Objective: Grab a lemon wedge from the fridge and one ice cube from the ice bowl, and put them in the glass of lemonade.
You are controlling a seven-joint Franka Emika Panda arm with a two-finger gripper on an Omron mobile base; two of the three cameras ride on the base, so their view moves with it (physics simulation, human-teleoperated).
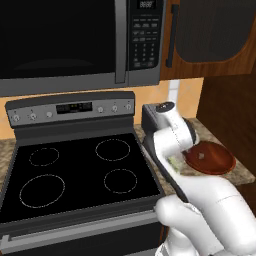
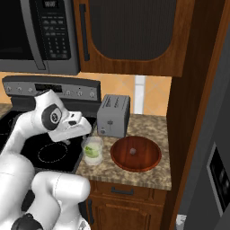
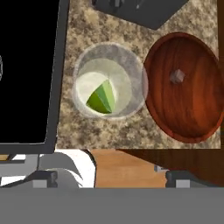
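The glass of lemonade (image 3: 131, 61) stands on the granite counter between the stove and the ice bowl (image 3: 197, 109). A yellowish-green lemon wedge (image 3: 103, 98) lies inside the glass, in the pale liquid. My gripper (image 3: 111, 177) hangs open above the glass with nothing between its fingers. In the right base view the gripper (image 2: 80, 134) sits just up and left of the glass (image 2: 93, 150). One small grey ice cube (image 3: 176, 76) rests in the middle of the reddish-brown bowl (image 2: 148, 157). The fridge (image 2: 215, 134) shows at the far right edge.
A grey toaster (image 2: 114, 114) stands behind the glass against the wall. The black stove top (image 1: 75, 170) lies to the left, with a microwave (image 1: 75, 40) above it. A tall wooden panel (image 2: 188, 112) borders the counter on the right.
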